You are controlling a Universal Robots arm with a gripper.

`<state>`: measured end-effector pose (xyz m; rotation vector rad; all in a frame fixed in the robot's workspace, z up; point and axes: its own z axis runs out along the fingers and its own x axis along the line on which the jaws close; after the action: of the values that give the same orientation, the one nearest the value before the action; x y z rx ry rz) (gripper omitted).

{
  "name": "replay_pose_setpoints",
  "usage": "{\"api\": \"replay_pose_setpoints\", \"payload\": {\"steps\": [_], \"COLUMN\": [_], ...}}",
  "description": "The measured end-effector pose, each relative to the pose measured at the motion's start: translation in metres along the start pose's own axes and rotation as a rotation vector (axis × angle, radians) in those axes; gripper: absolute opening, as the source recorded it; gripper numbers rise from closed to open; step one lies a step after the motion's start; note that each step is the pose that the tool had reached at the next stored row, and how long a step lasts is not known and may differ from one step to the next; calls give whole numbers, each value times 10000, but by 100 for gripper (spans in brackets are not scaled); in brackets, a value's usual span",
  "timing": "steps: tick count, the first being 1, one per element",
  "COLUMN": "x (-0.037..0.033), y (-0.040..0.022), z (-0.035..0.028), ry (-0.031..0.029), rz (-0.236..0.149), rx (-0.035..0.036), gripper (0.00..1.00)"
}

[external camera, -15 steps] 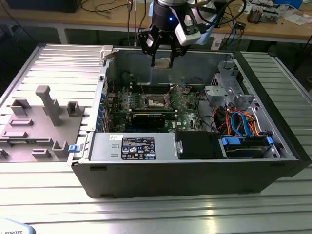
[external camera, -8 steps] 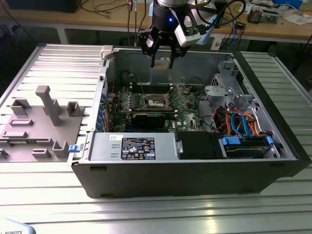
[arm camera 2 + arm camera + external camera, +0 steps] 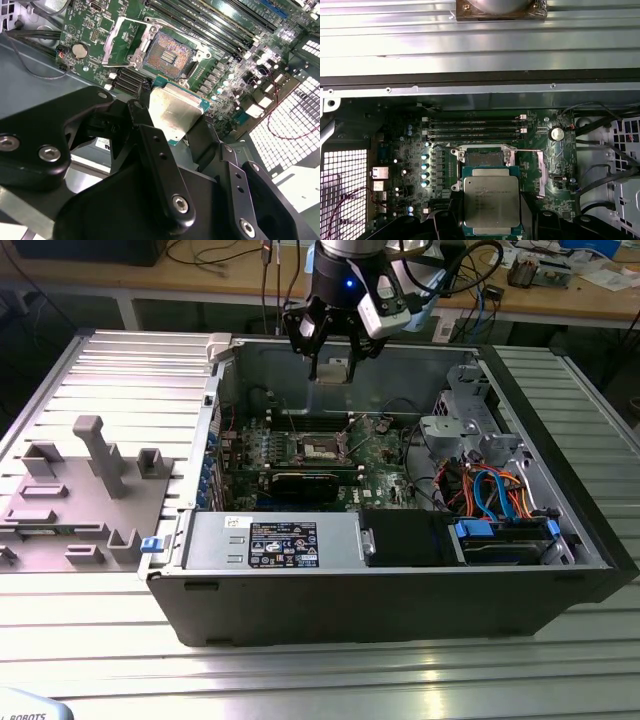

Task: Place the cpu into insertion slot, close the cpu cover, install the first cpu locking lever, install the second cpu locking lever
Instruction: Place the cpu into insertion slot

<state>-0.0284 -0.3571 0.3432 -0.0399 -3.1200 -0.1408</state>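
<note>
My gripper (image 3: pixel 330 368) hangs above the back of the open computer case, shut on the cpu (image 3: pixel 331 371). In both wrist views the cpu (image 3: pixel 172 111) (image 3: pixel 491 200) shows its pale metal face, held flat by its edges between black fingers (image 3: pixel 150 137) (image 3: pixel 532 217). Below it on the green motherboard the insertion slot (image 3: pixel 167 50) (image 3: pixel 482 158) (image 3: pixel 321 447) lies bare, with its dark centre exposed. The cpu cover (image 3: pixel 118 41) (image 3: pixel 540 171) is swung up beside the slot. A thin locking lever (image 3: pixel 522 150) stands raised by the socket.
Memory sticks (image 3: pixel 475 129) lie beside the socket, and a coin battery (image 3: pixel 557 133) sits close by. A grey power-supply box (image 3: pixel 275 542) fills the case front, with drive bays and cables (image 3: pixel 500 490) at the exterior view's right. A grey fixture (image 3: pixel 85 490) sits outside on the table.
</note>
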Motion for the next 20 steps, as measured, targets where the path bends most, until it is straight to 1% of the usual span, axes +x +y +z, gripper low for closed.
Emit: {"api": "replay_pose_setpoints", "payload": {"steps": [1,2,13,14,15,17,18,20], "x": [0,-1,-1,-2,-1,-1,-1,-1], "y": [-7,-9,-12,-12,-12,-12,-12,-13], "z": [74,104,115,116,115,114,114,114], "ry": [0,0,-1,-2,-3,-6,-6,-7], "rz": [0,1,2,-1,1,5,5,4], "rx": [0,0,9,36,77,236,260,268], "gripper": [54,54,54,54,54,54,54,54]}}
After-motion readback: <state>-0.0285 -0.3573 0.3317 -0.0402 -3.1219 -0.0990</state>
